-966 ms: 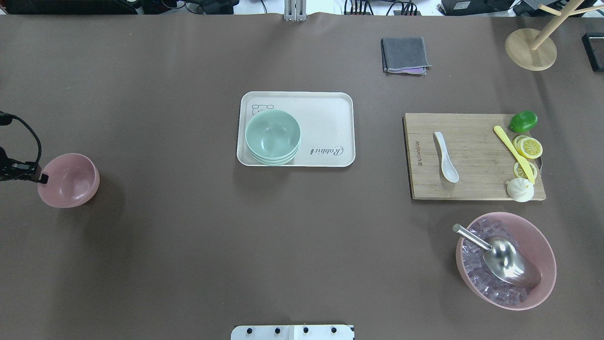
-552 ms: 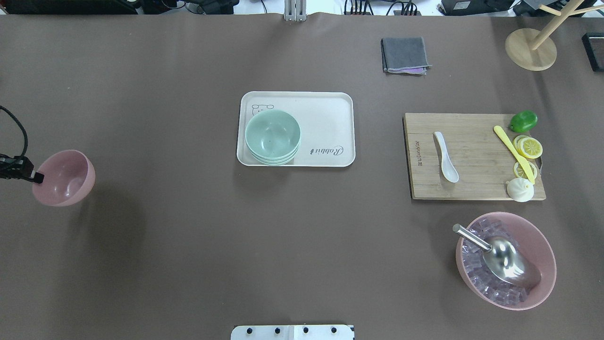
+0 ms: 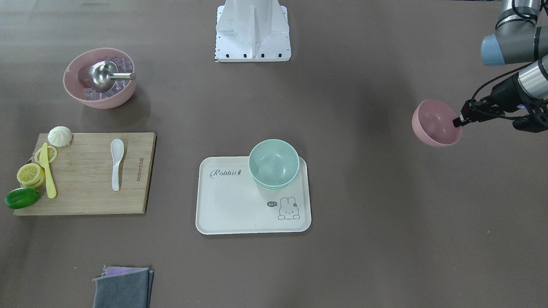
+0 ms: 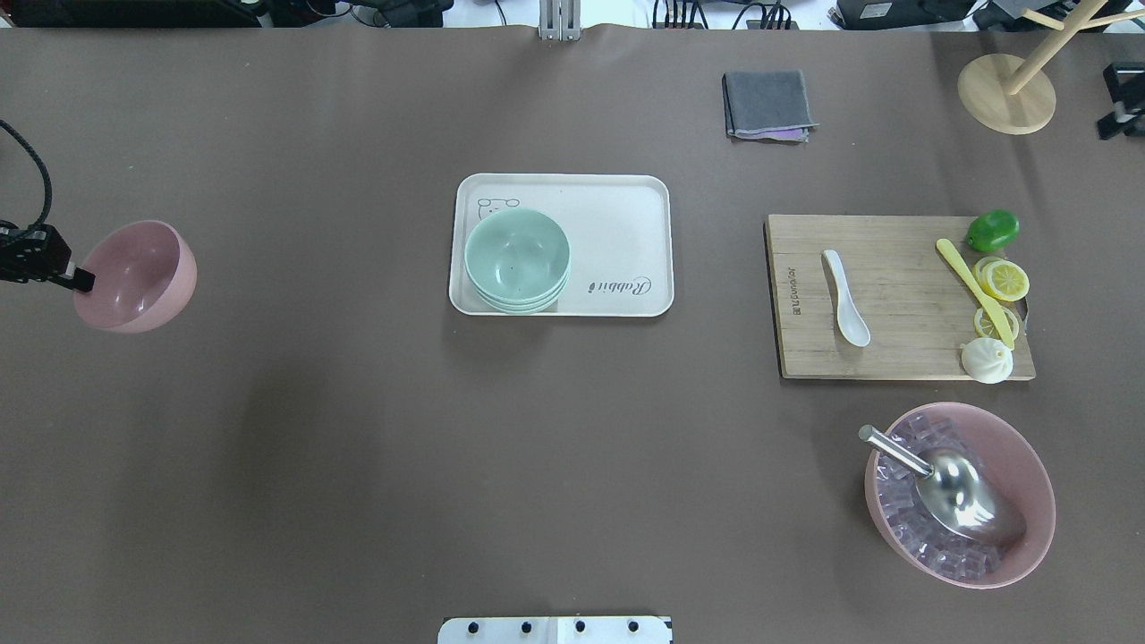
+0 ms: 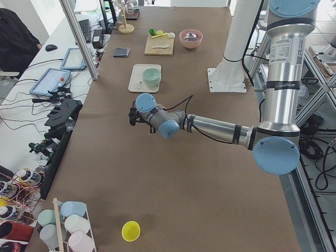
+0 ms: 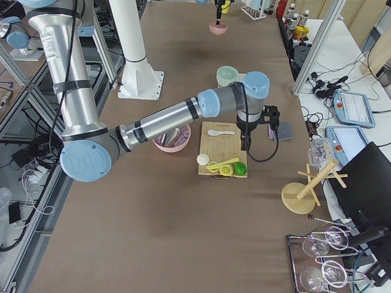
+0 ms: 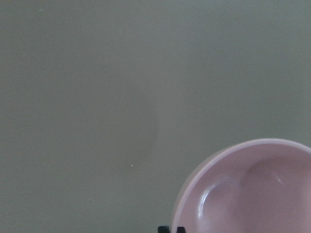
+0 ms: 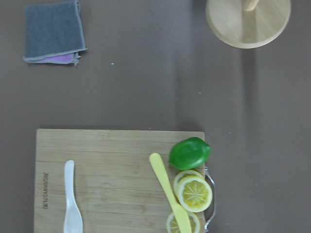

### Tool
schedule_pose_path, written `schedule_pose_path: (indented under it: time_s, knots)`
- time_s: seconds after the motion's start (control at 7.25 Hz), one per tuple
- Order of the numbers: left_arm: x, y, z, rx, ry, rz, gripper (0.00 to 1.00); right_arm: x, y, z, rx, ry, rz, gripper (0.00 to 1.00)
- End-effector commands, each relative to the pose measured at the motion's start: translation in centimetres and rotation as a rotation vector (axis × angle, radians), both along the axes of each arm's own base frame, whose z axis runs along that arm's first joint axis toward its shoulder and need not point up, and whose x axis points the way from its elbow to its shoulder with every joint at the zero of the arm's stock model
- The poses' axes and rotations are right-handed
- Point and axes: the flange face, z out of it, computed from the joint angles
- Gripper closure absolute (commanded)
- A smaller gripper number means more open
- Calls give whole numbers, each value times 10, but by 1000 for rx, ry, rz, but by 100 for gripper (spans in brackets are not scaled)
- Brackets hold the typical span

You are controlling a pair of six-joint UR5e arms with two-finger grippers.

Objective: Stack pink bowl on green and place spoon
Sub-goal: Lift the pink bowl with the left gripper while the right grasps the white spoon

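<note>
My left gripper (image 4: pixel 79 279) is shut on the left rim of the small pink bowl (image 4: pixel 136 277) and holds it tilted above the table at the far left. Both show in the front view, gripper (image 3: pixel 457 121) and bowl (image 3: pixel 436 123), and the bowl fills the lower right of the left wrist view (image 7: pixel 252 189). The stacked green bowls (image 4: pixel 517 259) sit on the white tray (image 4: pixel 617 215). The white spoon (image 4: pixel 845 298) lies on the cutting board (image 4: pixel 894 358) and shows in the right wrist view (image 8: pixel 72 204). My right gripper (image 6: pixel 244 145) hangs high near the board; it is open.
A large pink bowl of ice cubes (image 4: pixel 959 492) with a metal scoop stands at the near right. A lime (image 4: pixel 991 230), lemon slices, a yellow knife and a bun lie on the board's right end. A grey cloth (image 4: pixel 767 103) and wooden stand (image 4: pixel 1006 94) are at the back.
My left gripper has carried the pink bowl away from the robot and slightly right, higher off the table. A dark part has come in at the overhead view's right edge.
</note>
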Motion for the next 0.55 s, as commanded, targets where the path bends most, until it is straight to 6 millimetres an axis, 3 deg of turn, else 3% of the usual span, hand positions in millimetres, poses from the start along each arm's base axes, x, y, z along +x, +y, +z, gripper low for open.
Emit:
schedule_pose_path:
  time_s: [0.0, 0.14, 0.28, 0.41]
  knots:
    - [-1, -6, -18, 8, 4, -10, 100, -133, -3, -31, 20, 102, -20, 0]
    - [-2, -9, -21, 10, 7, -12, 100, -165, -1, -9, 15, 74, 1, 0]
    - [-4, -17, -35, 9, 6, -23, 100, -194, 13, 22, 43, 61, -6, 1]
    - [-7, -21, -57, -4, 1, -31, 100, -216, 27, 41, 58, 54, -36, 1]
